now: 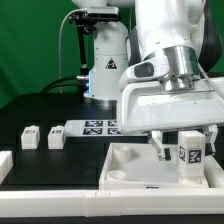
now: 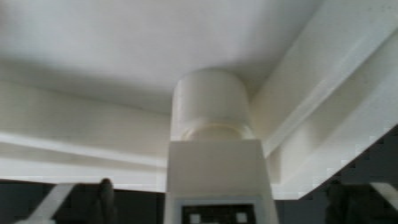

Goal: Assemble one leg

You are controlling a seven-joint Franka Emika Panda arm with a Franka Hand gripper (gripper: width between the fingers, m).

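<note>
My gripper (image 1: 186,152) is open around the leg (image 1: 191,153), a small white post whose marker tag faces the exterior camera. The leg stands upright over the right corner of the large white square piece (image 1: 120,170). In the wrist view the leg (image 2: 219,140) runs between the dark fingers (image 2: 98,200), and its round peg end points into an inner corner of the white piece (image 2: 107,70). I cannot tell whether the peg touches the corner socket.
Two more small white posts (image 1: 30,137) (image 1: 55,138) lie on the black table at the exterior view's left. The marker board (image 1: 95,127) lies behind the white piece. A white block (image 1: 4,165) sits at the left edge.
</note>
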